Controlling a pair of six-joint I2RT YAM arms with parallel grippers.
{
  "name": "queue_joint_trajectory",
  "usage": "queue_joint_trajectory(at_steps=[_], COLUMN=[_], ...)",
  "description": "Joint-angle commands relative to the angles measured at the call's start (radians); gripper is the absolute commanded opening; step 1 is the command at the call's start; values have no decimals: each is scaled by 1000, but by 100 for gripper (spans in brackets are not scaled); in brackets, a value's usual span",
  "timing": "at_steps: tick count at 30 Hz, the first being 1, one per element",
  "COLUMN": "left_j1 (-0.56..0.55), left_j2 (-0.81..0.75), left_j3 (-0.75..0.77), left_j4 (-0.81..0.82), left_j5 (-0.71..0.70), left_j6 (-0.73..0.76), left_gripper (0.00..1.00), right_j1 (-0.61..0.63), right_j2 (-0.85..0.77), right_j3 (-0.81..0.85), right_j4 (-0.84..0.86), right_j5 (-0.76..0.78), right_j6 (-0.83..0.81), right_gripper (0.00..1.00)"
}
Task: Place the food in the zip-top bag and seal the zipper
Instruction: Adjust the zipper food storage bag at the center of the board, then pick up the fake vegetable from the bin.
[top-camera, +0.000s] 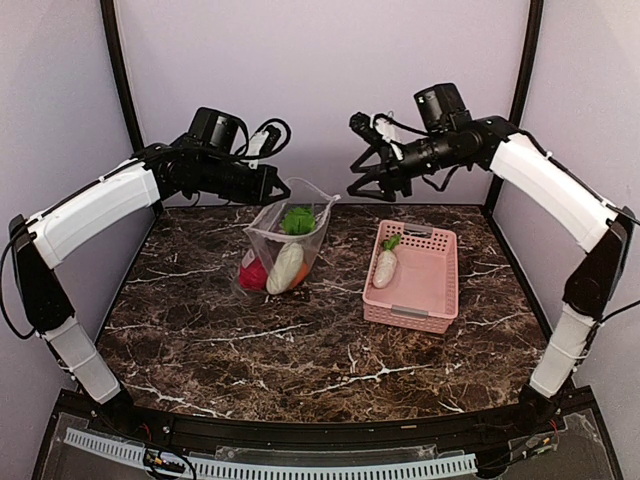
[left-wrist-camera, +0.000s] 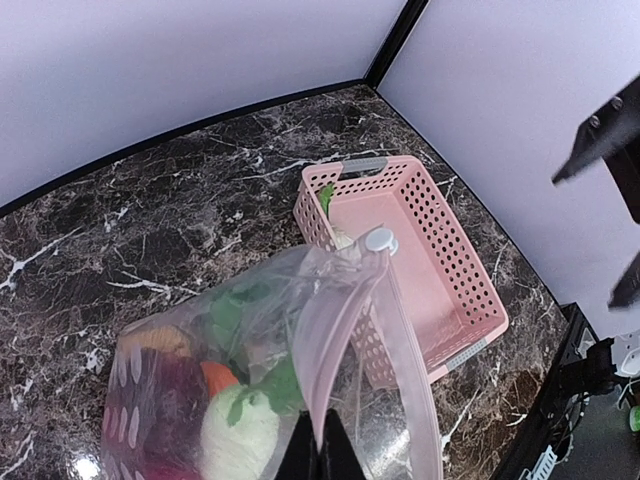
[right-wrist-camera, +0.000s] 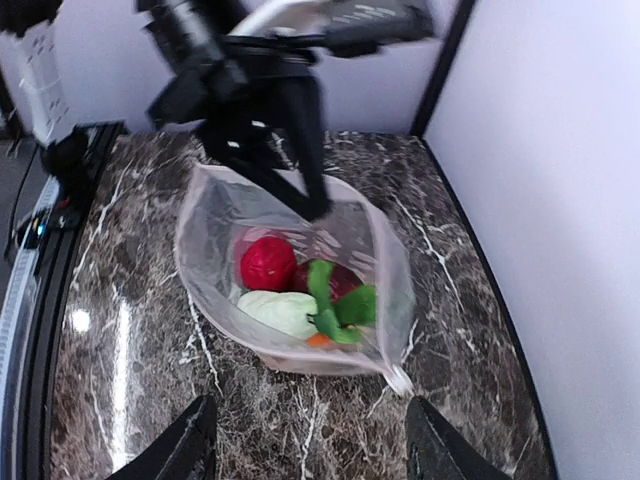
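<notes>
Clad in smooth white shells along the long links of the left arm (top-camera: 95, 215) and the right arm (top-camera: 548, 185), and again near the bases. Jointed in matte black, with rounded black motor housings at the wrists. Strung with thin black cables (top-camera: 272, 133) looping loosely by the left wrist. Tipped with slim, black, tapering fingers (right-wrist-camera: 188, 452), angular in outline.

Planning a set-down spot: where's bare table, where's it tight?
Bare: wide near strip of table, in front of zip-top bag and pink basket; also left of the bag. Crowded: narrow gap between bag and basket; left gripper pinches the bag's rim.
</notes>
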Motion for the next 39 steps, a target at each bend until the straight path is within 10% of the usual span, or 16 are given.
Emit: queue_joint_trajectory(at_steps=[1, 16, 39], left_j1=[3, 3, 3], left_j2=[-23, -36, -60], left_j3=[-9, -25, -28], left_j4=[6, 21, -27], left_j5=[-27, -23, -62], left_j6=[14, -13, 3], left_gripper=[1, 1, 1], right_j1=[-137, -258, -260], right_j2=[-93, -138, 180], right_j3=[-268, -720, -536], right_j4=[230, 462, 348], right_j5=[-16, 213, 289], right_j6=[348, 782, 1079], right_gripper=[62, 57, 50])
